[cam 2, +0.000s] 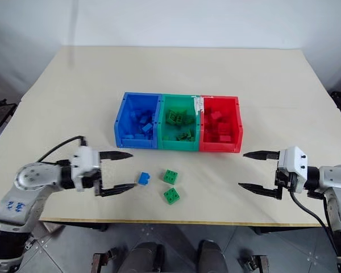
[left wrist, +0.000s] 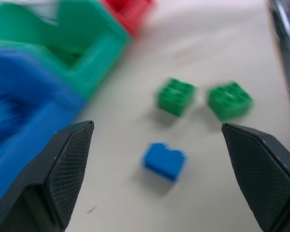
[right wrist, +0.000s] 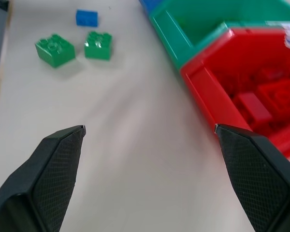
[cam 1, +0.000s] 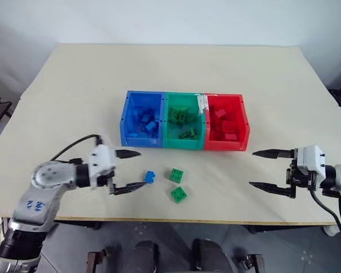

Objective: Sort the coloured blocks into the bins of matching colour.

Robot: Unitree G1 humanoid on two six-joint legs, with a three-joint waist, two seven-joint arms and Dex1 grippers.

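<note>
I've got the left gripper [cam 1: 132,170] low over the table [cam 1: 74,85], pointing inward, jaws wide and empty, lower finger tip right beside the blue block [cam 1: 150,177]. Two green blocks [cam 1: 177,175] [cam 1: 179,194] sit just past that blue block, on the side away from the gripper. Right gripper [cam 1: 261,169] well apart from the blue block, pointing inward too, jaws wide, nothing held. Bins [cam 1: 183,143] behind the blue block w/ red blocks [cam 1: 224,125] in the red one.

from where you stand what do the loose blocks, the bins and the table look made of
Blue block and green blocks: moulded plastic, studded tops, slight sheen. Bins: glossy, thin-walled moulded plastic. Table: matte beige board, probably laminate or painted wood; hard to tell.
</note>
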